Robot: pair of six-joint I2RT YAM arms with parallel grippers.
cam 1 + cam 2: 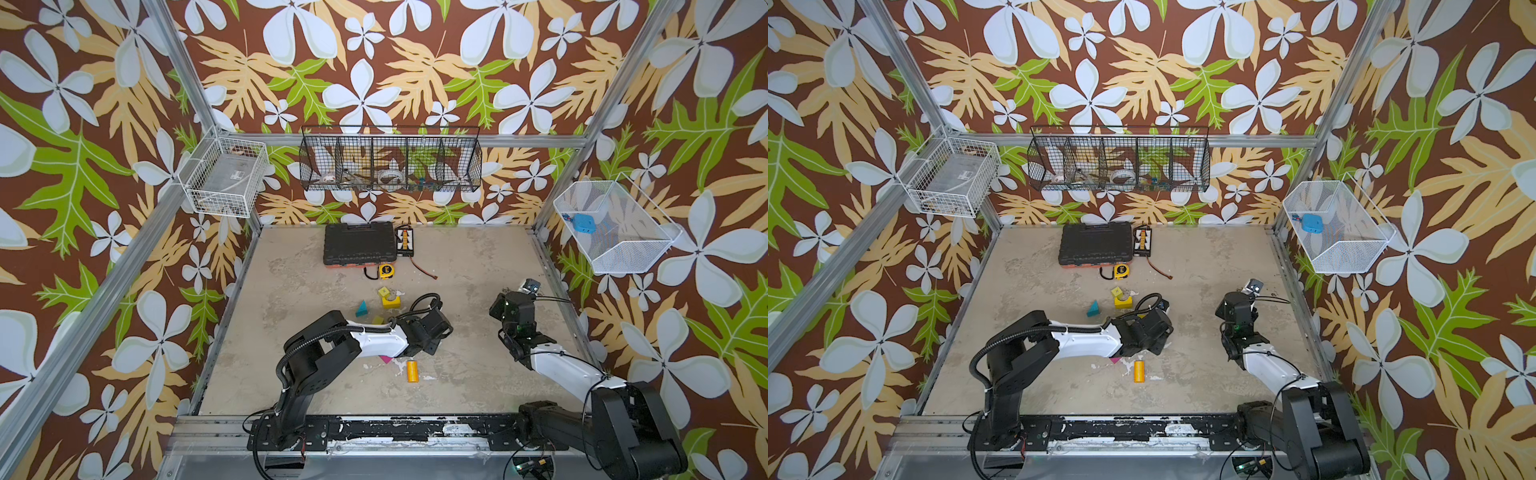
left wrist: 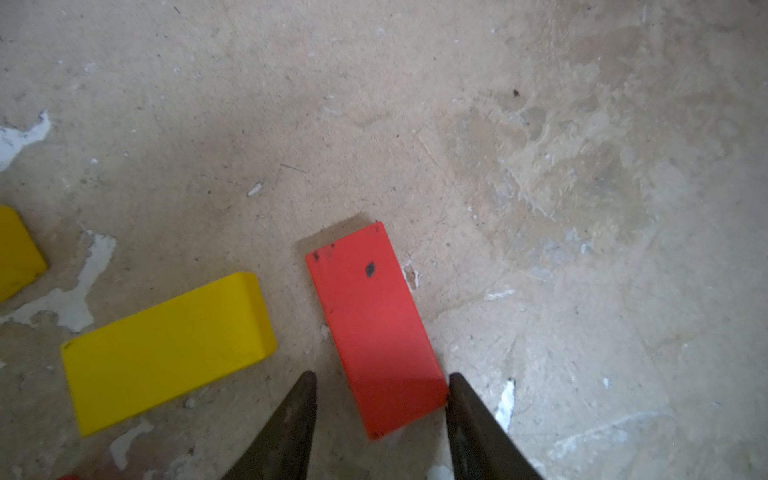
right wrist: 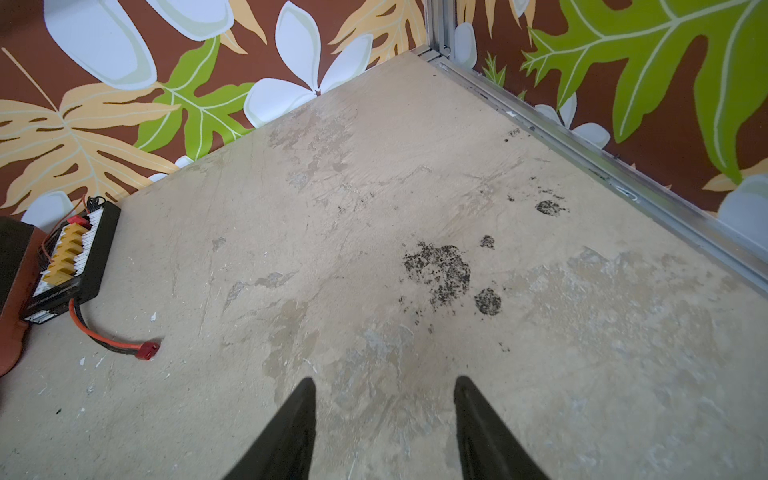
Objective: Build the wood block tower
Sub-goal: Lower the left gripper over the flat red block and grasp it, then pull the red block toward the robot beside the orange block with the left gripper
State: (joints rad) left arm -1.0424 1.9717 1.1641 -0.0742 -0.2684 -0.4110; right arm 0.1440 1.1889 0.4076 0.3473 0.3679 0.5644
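Left wrist view: the left tool (image 2: 382, 374) is spread around a red block (image 2: 370, 316) lying flat on the worktop (image 2: 540, 166), beside a yellow block (image 2: 166, 349). The right tool (image 3: 384, 379) is spread above the worktop.

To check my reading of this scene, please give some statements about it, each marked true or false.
1. The red block lies flat on the table, between the left gripper's fingers. True.
2. The right gripper holds the red block. False: its open jaws hold nothing.
3. A teal wedge is on the table. True.
4. The tape measure lies on top of the black case. False: it lies on the table, in front of it.
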